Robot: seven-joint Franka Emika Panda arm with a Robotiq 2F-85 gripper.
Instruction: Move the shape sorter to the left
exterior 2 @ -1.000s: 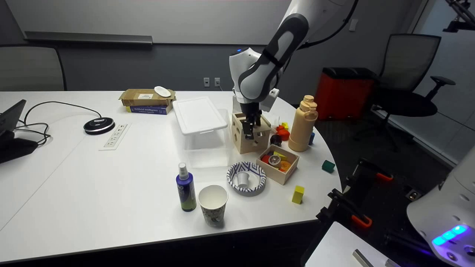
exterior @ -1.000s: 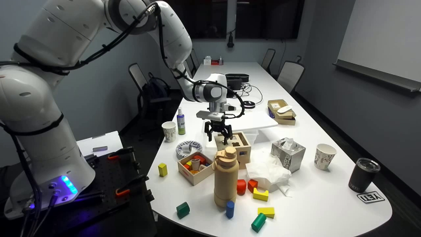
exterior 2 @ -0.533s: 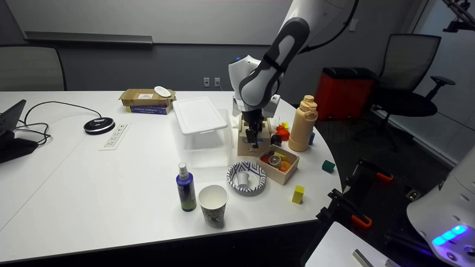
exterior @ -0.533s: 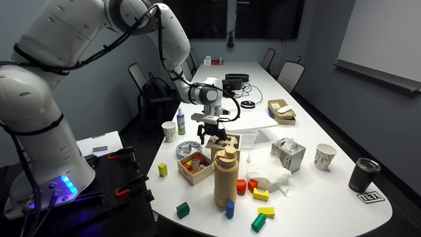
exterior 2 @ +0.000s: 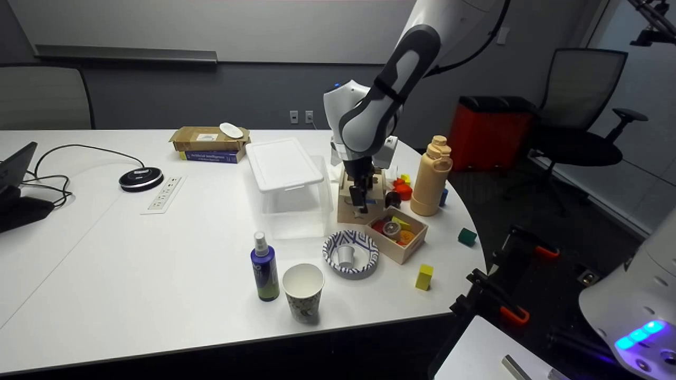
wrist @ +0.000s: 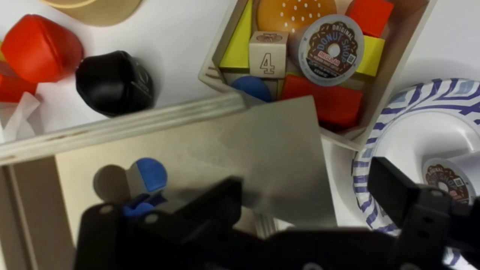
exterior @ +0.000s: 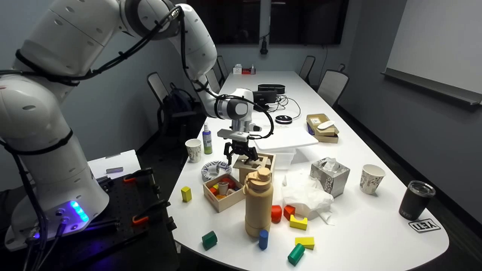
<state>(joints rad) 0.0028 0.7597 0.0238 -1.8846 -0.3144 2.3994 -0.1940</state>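
Wrist view: your gripper point(wrist: 305, 182) has its fingers point(wrist: 393, 190) spread wide apart, one over the top of the shape sorter point(wrist: 210, 150), the other out past its edge. The shape sorter stands upright on the table point(exterior: 354, 233), inward of the rounded end, nearer the long edge with the spray bottle point(exterior: 207, 143). Block tray point(exterior: 230, 202) just beside it, toward the corner of those edges; contact unclear.

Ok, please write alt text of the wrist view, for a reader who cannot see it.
An open black gripper spans the bottom, one finger overlapping the light-wood shape sorter, the other past its edge. At the top, a wooden tray holds coloured blocks and a Donut Shop pod; at right is a patterned bowl.
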